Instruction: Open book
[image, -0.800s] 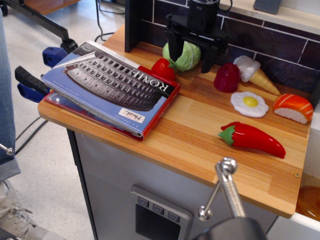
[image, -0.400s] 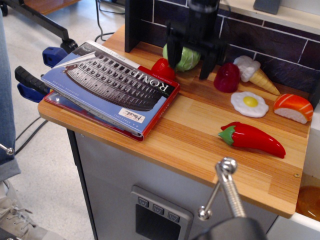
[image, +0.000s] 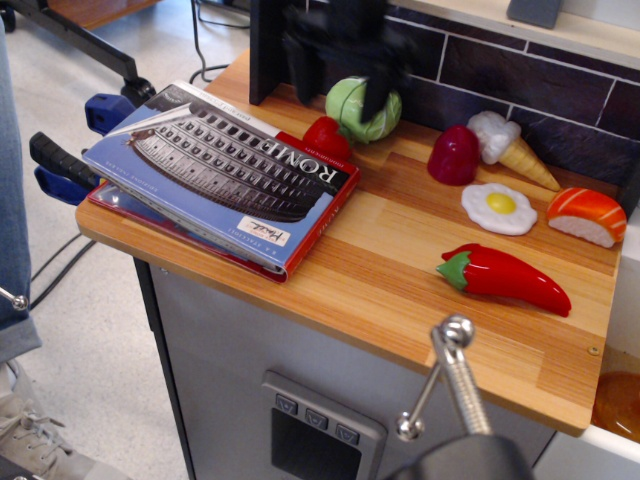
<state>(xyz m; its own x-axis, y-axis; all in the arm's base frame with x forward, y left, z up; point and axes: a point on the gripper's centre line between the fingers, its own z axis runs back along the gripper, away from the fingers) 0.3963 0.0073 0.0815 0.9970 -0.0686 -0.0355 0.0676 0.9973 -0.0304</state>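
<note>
Gripper (image: 338, 85): black, motion-blurred, up at the back of the counter (image: 400, 270), above the far edge near the dark tiled wall (image: 520, 80). Two dark fingers hang down with a clear gap between them; nothing held between them. One finger overlaps the green cabbage toy (image: 358, 110) in view; contact cannot be judged through the blur.

Book (image: 225, 175): closed, lying flat at the left end of the counter, its left corner overhanging the edge. Blue cover up, grey Colosseum photo, white "ROME" title reading upside down from this view, red edging along the near and right sides. Well clear of the gripper.

Red tomato-like toy (image: 325, 137): just beside the book's far right corner, touching or nearly so, next to the cabbage.

Other toys to the right, all apart from the book: dark red piece (image: 453, 155), ice cream cone (image: 510, 145), fried egg (image: 498, 207), salmon sushi (image: 586, 215), red chilli pepper (image: 505, 279) nearest the front.

Blue-handled clamps (image: 65, 150) grip the counter's left edge beside the book.
</note>
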